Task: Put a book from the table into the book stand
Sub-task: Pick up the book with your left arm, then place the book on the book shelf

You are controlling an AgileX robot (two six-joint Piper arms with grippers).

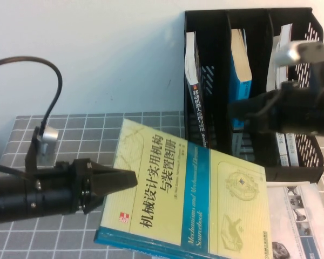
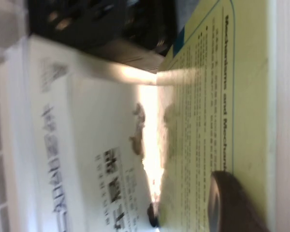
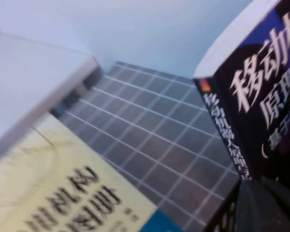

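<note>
The left gripper (image 1: 130, 178) sits at the left edge of the book (image 1: 194, 205), its dark fingers drawn to a point over the cover; it seems clamped on that edge, though the high view does not show the lower finger. In the left wrist view one brown finger (image 2: 232, 203) rests on the yellow cover.

The book is held up in the air by this gripper, well above the table — the cover reads 机械设计实用机构与装置图册, with "Mechanisms and Mechanical Devices Sourcebook" on a blue band and a red mark at the corner.

The right gripper (image 1: 243, 116) hangs beyond the book, in front of the book stand (image 1: 205, 32); its fingers are together.

The book stand rises behind that gripper — a dark-spined book (image 1: 197, 102) in its left compartment begins 移动机器人原理. Beside the yellow book, away from the left gripper, lies a white book (image 1: 305, 216) with grey pictures.
</note>
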